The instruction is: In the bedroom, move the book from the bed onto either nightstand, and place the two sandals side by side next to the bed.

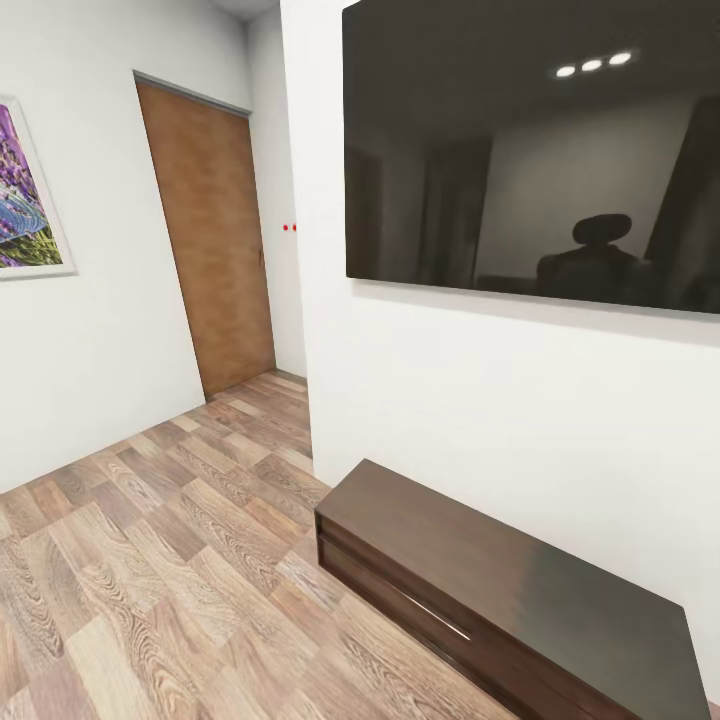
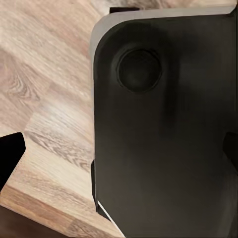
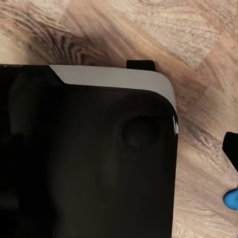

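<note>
The book, the bed and the nightstand are out of view. A small bright blue bit (image 3: 231, 198), possibly part of a sandal, shows at the edge of the right wrist view over the wood floor; I cannot tell whether it lies there or is held. My left gripper (image 2: 119, 151) hangs open over the robot's black base (image 2: 163, 139), with its dark fingertips (image 2: 10, 154) at the two sides of the picture. On my right gripper (image 3: 119, 148), one fingertip (image 3: 232, 148) stands far out to the side, and nothing sits between the fingers.
Ahead, a long low dark wall console (image 1: 500, 590) stands under a big black wall screen (image 1: 530, 150). A closed wooden door (image 1: 210, 240) and a framed picture (image 1: 25, 195) are at the left. Wood-plank floor (image 1: 150, 560) stretches left of the console.
</note>
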You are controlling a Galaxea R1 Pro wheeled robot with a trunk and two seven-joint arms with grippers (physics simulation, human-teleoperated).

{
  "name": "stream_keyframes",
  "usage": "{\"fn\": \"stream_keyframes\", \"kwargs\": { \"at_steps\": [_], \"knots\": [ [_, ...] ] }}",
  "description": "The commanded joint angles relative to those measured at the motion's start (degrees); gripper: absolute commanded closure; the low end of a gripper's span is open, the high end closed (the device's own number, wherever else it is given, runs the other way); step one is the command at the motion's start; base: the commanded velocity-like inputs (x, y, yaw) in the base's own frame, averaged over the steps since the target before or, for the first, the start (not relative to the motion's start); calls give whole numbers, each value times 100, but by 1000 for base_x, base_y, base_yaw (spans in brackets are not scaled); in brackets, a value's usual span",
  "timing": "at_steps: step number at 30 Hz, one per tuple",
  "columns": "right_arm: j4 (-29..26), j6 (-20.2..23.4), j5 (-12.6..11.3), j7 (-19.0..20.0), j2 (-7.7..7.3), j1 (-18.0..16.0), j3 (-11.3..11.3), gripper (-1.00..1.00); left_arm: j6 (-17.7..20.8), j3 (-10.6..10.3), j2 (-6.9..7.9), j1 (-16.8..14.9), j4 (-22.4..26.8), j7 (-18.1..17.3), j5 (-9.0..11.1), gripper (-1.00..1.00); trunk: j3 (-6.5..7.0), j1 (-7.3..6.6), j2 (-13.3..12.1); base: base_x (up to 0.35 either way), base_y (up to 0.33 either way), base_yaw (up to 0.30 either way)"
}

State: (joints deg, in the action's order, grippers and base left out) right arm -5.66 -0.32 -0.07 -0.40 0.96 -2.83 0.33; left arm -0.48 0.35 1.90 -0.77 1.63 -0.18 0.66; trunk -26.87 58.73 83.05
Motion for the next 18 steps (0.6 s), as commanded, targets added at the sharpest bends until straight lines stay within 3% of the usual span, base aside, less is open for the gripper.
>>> {"fn": "stream_keyframes", "kwargs": {
  "at_steps": [1, 10, 11, 18],
  "knots": [
    [-16, -7, -1, -4, 1, -3, 3, -100, -5, 4, 5, -25, 13, -10, 8, -100, -6, 0, 3, 0, 0, -59],
    [-507, 8, 1, 4, -6, -22, 2, -100, 0, 17, 41, -366, 123, -76, 20, -100, -19, 0, 3, 0, 0, -114],
    [-788, 45, 4, 2, -3, -64, 2, -100, 34, 88, 37, -558, 228, -86, 21, -100, -20, 0, 3, 0, 0, -20],
    [-1313, 118, 6, 3, -4, -288, 4, -100, 245, 388, -32, -1105, 471, -88, 23, -100, -21, 0, 3, 0, 0, -10]
  ]
}}
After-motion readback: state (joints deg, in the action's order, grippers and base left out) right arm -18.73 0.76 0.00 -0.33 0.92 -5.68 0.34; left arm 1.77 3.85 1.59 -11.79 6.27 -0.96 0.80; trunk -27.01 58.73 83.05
